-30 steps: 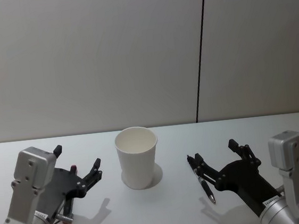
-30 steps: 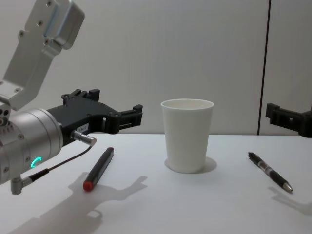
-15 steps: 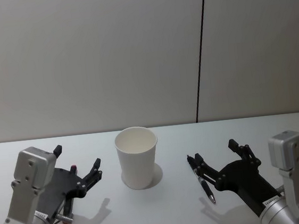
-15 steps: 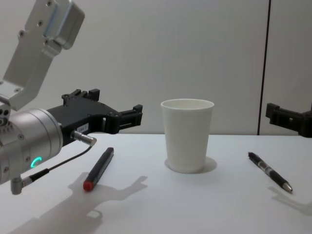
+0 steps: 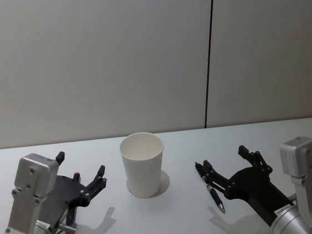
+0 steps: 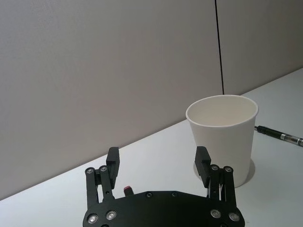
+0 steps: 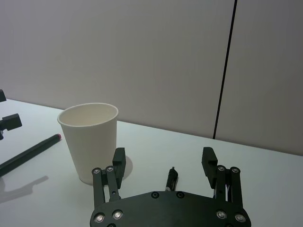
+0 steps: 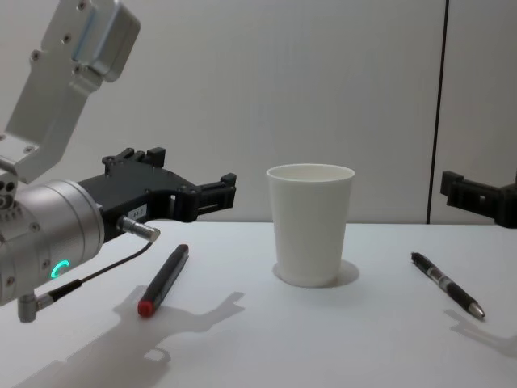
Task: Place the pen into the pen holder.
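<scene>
The pen (image 8: pixel 446 284) is lying flat on the desk (image 5: pixel 172 221), to the right of the upright pen holder (image 5: pixel 143 164). The right gripper (image 5: pixel 224 158) is hovering by it, spread wide, while the left gripper (image 5: pixel 81 164), equally wide, is idling near a red-tipped marker (image 8: pixel 162 280). The slim pen risks rolling from closing fingers, and a slanted release could tip the light holder.

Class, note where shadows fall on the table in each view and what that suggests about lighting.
Chest view: the left gripper casts a soft shadow on the table below it; head view: the pen holder has a faint shadow hugging its base; light probably overhead.
</scene>
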You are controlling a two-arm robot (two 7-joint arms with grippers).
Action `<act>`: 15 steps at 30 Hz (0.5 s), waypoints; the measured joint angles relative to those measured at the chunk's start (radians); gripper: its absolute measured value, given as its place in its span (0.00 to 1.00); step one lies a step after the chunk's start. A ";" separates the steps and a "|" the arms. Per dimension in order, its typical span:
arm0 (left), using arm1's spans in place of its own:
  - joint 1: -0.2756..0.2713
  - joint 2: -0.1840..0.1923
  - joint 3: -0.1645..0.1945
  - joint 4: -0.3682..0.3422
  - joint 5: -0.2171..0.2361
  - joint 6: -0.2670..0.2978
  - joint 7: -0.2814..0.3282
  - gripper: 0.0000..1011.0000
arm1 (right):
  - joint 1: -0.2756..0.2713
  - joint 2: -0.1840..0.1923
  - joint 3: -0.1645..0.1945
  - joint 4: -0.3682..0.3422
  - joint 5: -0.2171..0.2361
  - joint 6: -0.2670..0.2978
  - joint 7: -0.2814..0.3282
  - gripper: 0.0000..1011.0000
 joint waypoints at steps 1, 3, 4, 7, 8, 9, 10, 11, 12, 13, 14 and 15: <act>0.000 0.000 0.000 0.000 0.000 0.000 0.000 0.99 | 0.000 0.000 0.000 0.000 0.000 0.002 0.000 0.99; 0.000 0.000 0.000 0.000 0.000 0.000 0.000 0.99 | -0.001 -0.001 0.001 0.000 0.000 0.004 0.000 0.99; 0.000 0.000 0.000 0.000 0.000 0.000 0.000 0.99 | -0.002 -0.002 0.001 -0.001 0.001 0.009 0.000 0.99; 0.000 0.000 0.000 0.000 0.000 0.000 0.000 0.99 | -0.005 -0.003 0.003 -0.007 0.002 0.022 0.001 0.99; 0.000 0.000 0.000 0.000 0.000 0.000 0.000 0.99 | -0.006 -0.003 0.004 -0.009 0.003 0.025 0.001 0.99; 0.000 0.000 0.000 0.000 0.000 0.000 0.000 0.99 | -0.008 -0.003 0.004 -0.011 0.005 0.031 0.001 0.99; 0.000 0.000 0.000 0.000 0.000 0.000 0.000 0.99 | -0.010 -0.003 0.005 -0.013 0.006 0.034 0.001 0.99; 0.000 0.000 0.000 0.000 0.000 0.000 0.000 0.99 | -0.014 -0.003 0.006 -0.019 0.007 0.042 0.001 0.99; 0.000 0.000 0.000 0.000 0.000 0.000 0.000 0.99 | -0.016 -0.003 0.007 -0.022 0.008 0.047 0.001 0.99; 0.000 0.000 0.000 0.000 0.000 0.000 0.000 0.99 | -0.018 -0.003 0.008 -0.025 0.009 0.051 0.001 0.99; 0.000 0.000 0.000 0.000 0.000 0.000 0.000 0.99 | -0.023 -0.003 0.010 -0.031 0.011 0.061 0.001 0.99; 0.000 0.000 0.000 0.000 0.000 0.000 0.000 0.99 | -0.026 -0.003 0.011 -0.034 0.012 0.067 0.000 0.99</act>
